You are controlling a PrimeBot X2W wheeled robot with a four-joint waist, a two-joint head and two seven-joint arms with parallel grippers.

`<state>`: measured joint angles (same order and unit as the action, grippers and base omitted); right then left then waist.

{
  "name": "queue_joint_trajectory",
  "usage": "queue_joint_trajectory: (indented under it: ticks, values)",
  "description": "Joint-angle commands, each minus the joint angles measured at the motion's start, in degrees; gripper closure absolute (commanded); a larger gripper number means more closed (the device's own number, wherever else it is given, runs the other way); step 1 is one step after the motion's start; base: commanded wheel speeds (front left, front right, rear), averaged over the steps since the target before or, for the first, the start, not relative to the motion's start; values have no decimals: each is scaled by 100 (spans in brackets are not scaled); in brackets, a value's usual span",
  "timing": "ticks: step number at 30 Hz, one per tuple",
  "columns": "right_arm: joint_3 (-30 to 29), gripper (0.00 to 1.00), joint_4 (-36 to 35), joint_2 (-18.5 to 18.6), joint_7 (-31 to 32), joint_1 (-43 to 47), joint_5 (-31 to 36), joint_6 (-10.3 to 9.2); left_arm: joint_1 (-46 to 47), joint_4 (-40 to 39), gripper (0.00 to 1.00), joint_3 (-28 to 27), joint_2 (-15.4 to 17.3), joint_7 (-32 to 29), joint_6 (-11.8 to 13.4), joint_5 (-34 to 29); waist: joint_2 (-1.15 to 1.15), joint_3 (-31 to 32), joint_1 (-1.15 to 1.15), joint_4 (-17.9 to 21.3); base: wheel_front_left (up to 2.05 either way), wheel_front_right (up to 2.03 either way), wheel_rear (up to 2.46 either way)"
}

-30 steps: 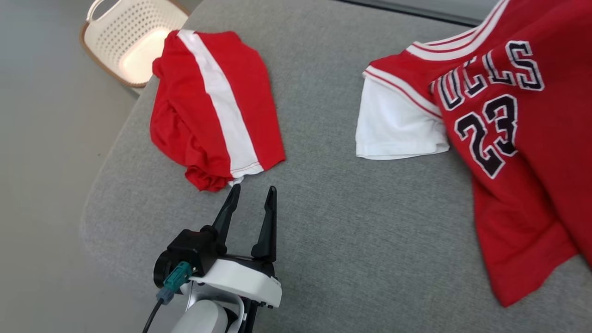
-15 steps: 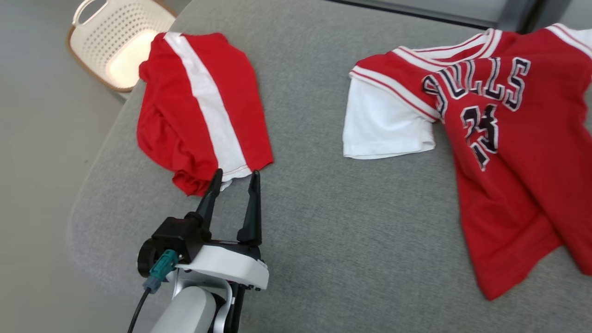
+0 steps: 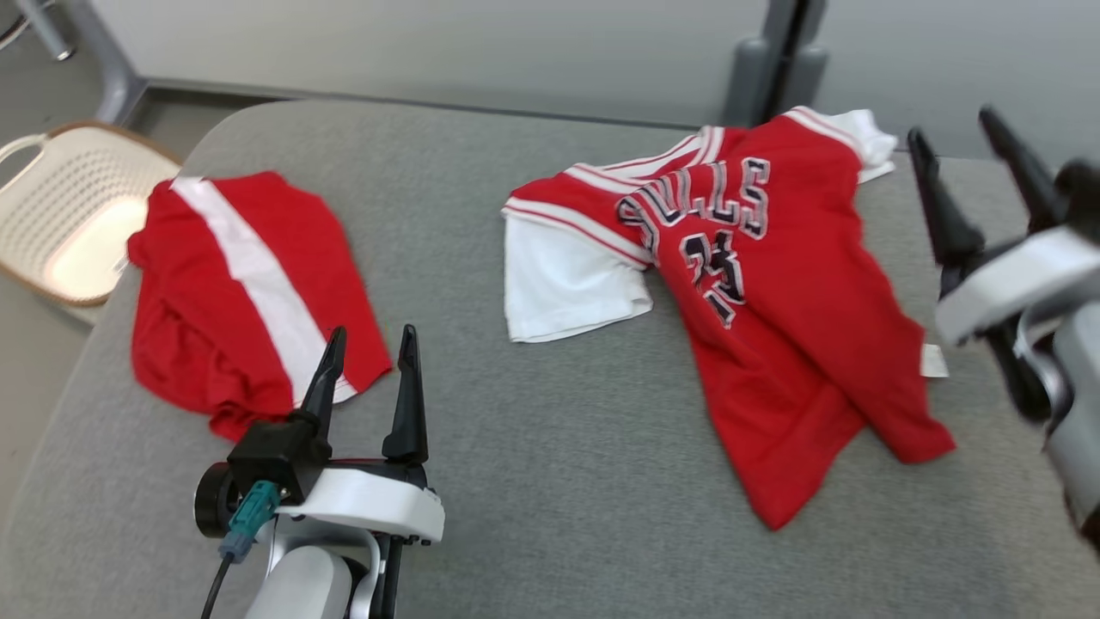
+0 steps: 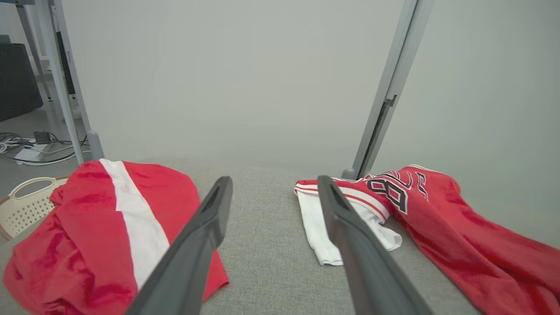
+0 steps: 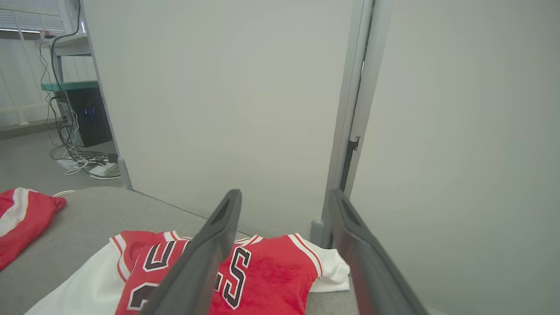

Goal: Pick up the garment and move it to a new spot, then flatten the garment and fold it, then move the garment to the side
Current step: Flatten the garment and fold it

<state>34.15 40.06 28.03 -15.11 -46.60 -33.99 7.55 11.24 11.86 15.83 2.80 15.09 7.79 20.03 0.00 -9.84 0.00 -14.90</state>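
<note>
Crookedly, jersey (image 3: 773,344) sprawls on cushion (image 3: 533,481); both jaws gape.

Jersey (image 3: 773,344) right on cushion (image 3: 533,481), other garment (image 3: 198,301) left, basket (image 3: 60,223) off left edge.

Right of the jersey (image 3: 791,361), the right gripper (image 3: 951,123) is blurred and cut by the edge. The jersey's number is crumpled, unreadable. Far left of it, the basket (image 3: 60,189) is cropped.
</note>
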Motion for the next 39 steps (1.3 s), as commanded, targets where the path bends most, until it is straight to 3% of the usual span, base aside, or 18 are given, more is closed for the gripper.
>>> queue_joint_trajectory:
  ticks: [1, 10, 20, 27, 39]
  values:
    - [-343, 0, -321, -138, -3, 576, 152, -11, -96, 5, 0, -62, 18, 11, -38, -66, 0, 296, 0, 375, 0, 0, 0]
    - [-1836, 0, -1849, -1122, -6, 2960, 1326, -7, -426, 57, 0, -201, 21, 11, -153, -149, 0, 499, 0, 779, 0, 0, 0]
    - [-2478, 0, -2303, -1751, -6, 3917, 1816, -7, -583, 76, 0, -114, 20, 11, -183, -123, 0, 531, 0, 843, 0, 0, 0]
    - [-2720, 0, -2001, -1797, 64, 3897, 1870, -7, -462, 55, 0, -21, 19, 11, -210, -135, 0, 408, 0, 717, 0, 0, 0]
    - [-3105, 0, -816, -1831, 359, 3466, 1740, -7, -245, 84, 0, 206, 18, 11, -172, -102, 0, -65, 0, 290, 0, 0, 0]
